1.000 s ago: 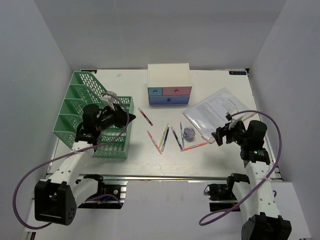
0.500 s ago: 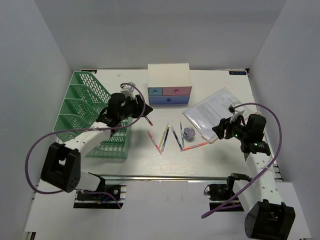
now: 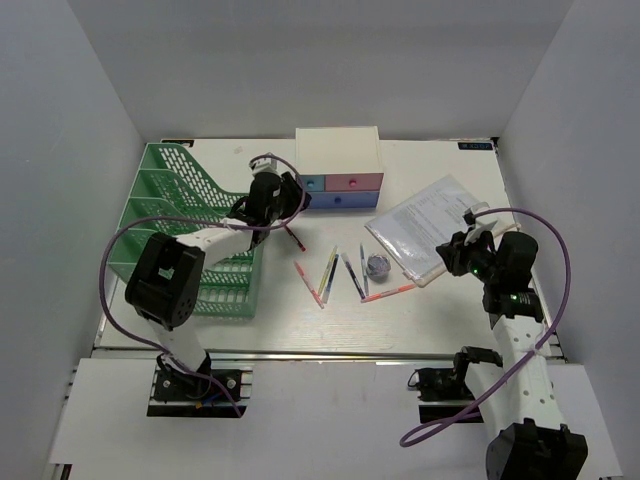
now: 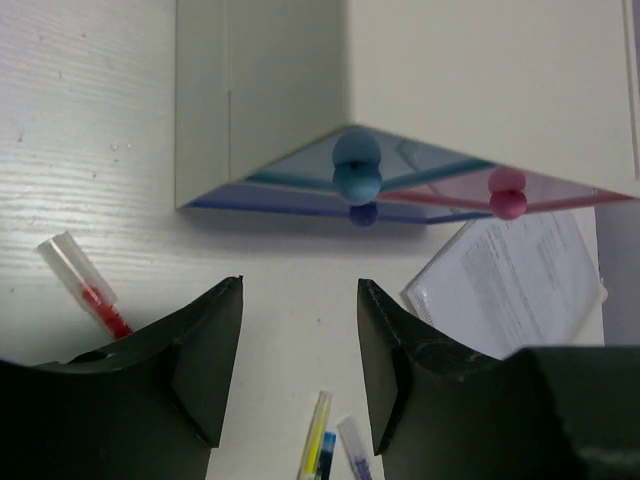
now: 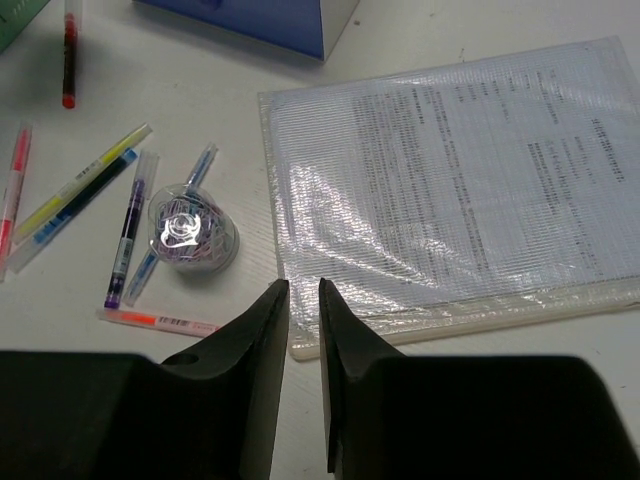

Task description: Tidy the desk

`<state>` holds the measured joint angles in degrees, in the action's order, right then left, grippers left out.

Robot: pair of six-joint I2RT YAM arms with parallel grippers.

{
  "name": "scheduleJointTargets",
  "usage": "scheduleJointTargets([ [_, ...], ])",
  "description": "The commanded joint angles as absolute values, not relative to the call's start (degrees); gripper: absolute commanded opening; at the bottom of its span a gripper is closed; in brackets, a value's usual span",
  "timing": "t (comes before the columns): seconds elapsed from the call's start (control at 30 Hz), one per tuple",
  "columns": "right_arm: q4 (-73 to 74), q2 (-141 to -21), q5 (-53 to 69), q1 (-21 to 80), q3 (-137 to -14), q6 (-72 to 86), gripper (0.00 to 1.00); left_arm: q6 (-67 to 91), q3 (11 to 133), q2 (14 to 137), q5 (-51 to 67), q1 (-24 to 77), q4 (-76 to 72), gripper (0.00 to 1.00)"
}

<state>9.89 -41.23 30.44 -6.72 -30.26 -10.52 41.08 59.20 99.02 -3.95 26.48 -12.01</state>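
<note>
The desk (image 3: 450, 315) is an off-white tabletop. My left gripper (image 3: 284, 200) (image 4: 300, 284) hangs open and empty in front of the left end of the white drawer box (image 3: 338, 158) (image 4: 480, 90), facing its blue knob (image 4: 356, 180). A red pen (image 3: 293, 235) (image 4: 88, 292) lies just left of its fingers. My right gripper (image 3: 452, 252) (image 5: 303, 283) hovers at the near corner of the plastic document sleeve (image 3: 430, 222) (image 5: 450, 180). Its jaws stand nearly together with a thin gap, and nothing shows between them.
A green mesh file rack (image 3: 170, 215) stands at the left. Several highlighters (image 3: 326, 275) (image 5: 85, 195), an orange pen (image 3: 392, 292) (image 5: 160, 321) and a jar of paperclips (image 3: 378, 265) (image 5: 190, 232) lie mid-desk. Grey walls enclose the sides and back.
My left arm swung from the file rack to the drawer box and its jaws opened. My right gripper's jaws closed from wide to a thin gap at the sleeve's corner.
</note>
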Motion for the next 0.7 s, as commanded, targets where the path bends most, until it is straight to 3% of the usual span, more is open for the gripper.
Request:
scheduleJointTargets([
  [0.0, 7.6, -39.9, 28.8, -6.4, -30.9, -10.7, 0.24, 41.6, 63.0, 100.4, -5.1, 26.9, -15.5, 0.59],
  [0.27, 7.7, -39.6, 28.4, -6.2, -30.5, -11.8, 0.22, 40.7, 65.3, 104.0, -4.3, 26.9, -19.0, 0.5],
  [0.67, 7.8, -39.5, 27.2, -6.0, -30.2, -12.4, 0.2, 40.1, 68.8, 108.0, -3.5, 26.9, -21.5, 0.47],
])
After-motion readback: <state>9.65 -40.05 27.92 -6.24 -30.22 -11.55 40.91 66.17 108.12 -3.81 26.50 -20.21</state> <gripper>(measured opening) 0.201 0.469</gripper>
